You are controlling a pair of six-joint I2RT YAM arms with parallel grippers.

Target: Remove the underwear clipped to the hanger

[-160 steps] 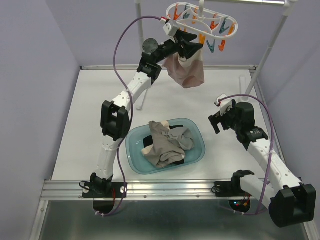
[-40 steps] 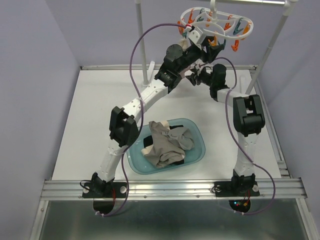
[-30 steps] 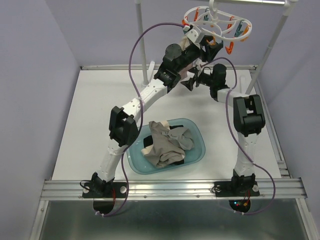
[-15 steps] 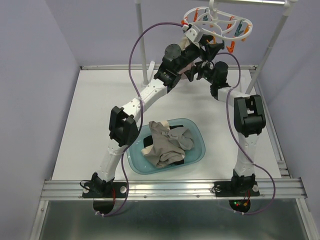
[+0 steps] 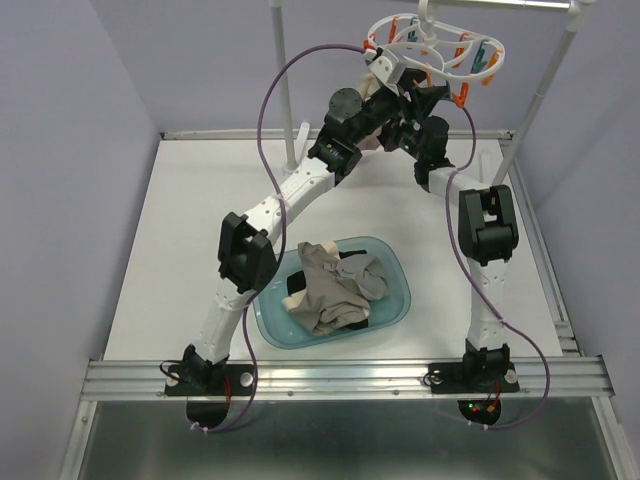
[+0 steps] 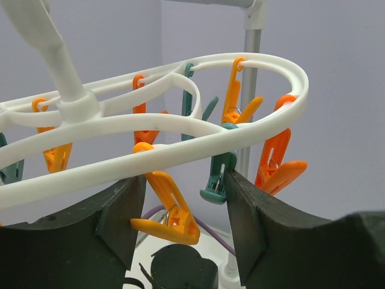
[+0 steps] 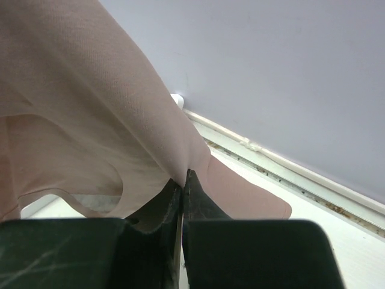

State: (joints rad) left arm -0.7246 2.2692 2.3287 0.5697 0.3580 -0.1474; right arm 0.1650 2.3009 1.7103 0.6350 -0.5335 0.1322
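Observation:
The white hanger [image 5: 432, 45] [image 6: 180, 135] hangs from the rack's top bar, with orange and teal pins dangling from it. My left gripper [image 5: 408, 92] [image 6: 183, 208] is raised just under the ring. It is open, with an orange clothespin [image 6: 165, 211] between its fingers. My right gripper [image 5: 398, 128] [image 7: 182, 179] is just below it, shut on a fold of the pale pink underwear [image 7: 90, 108] [image 5: 371, 88]. That cloth is mostly hidden behind the arms in the top view. More underwear [image 5: 332, 285], beige, grey and black, lies in the teal basin [image 5: 398, 300].
White rack poles [image 5: 283, 90] [image 5: 545, 90] stand at the back left and back right of the table. The right pole [image 6: 251, 78] rises to the right of the hanger. The left arm's purple cable [image 5: 268, 95] loops high beside the left pole.
My right gripper has risen a little toward the hanger and shut on the pink cloth. The left gripper has shifted a little, still under the ring.

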